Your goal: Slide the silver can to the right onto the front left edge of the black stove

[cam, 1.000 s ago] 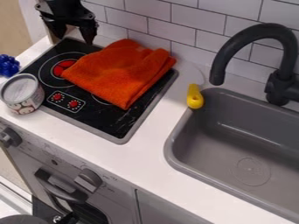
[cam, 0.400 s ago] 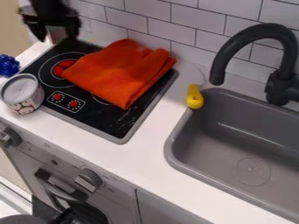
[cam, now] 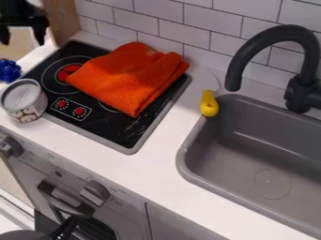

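Note:
The gripper [cam: 24, 37] hangs at the upper left corner, above and behind the blue object, open with nothing between its fingers. A folded orange cloth [cam: 128, 77] lies over the back right part of the black stove top [cam: 122, 133]. The can [cam: 24, 101] stands upright at the stove's front left corner, overlapping its edge. Behind the can, on the counter's left end, sits a blue bumpy object [cam: 9, 71]. A yellow object [cam: 209, 103] lies at the back left corner of the sink [cam: 251, 145], on its rim.
A dark curved faucet [cam: 276, 35] rises behind the sink at the right. White tiled wall [cam: 207, 28] runs along the back. The white counter [cam: 156, 164] lies between stove and sink, with oven knobs [cam: 95, 192] on the front below.
The gripper has moved left, from above the back of the stove to the upper left corner. The cloth, can, blue object and yellow object have stayed in place.

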`<action>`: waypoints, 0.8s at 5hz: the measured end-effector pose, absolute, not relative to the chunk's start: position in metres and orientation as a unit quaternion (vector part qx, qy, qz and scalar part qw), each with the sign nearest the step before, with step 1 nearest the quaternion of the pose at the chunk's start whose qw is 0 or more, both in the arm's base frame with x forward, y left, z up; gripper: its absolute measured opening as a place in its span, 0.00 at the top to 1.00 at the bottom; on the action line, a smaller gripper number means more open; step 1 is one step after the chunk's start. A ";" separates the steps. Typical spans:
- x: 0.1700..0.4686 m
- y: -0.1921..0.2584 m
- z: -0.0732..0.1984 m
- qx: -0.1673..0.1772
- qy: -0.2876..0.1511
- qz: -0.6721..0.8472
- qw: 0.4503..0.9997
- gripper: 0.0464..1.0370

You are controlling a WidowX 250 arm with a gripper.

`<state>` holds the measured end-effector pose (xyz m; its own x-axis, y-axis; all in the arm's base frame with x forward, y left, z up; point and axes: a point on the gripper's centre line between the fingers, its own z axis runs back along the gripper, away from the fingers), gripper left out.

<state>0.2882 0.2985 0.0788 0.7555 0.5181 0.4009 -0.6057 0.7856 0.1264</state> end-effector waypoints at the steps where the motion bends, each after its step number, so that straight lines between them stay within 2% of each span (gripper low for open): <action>1: 0.270 0.313 0.078 0.131 -0.167 0.355 0.910 0.04; 2: 0.252 0.324 0.077 0.129 -0.158 0.404 0.892 0.04; 4: 0.225 0.334 0.069 0.131 -0.151 0.581 0.789 0.04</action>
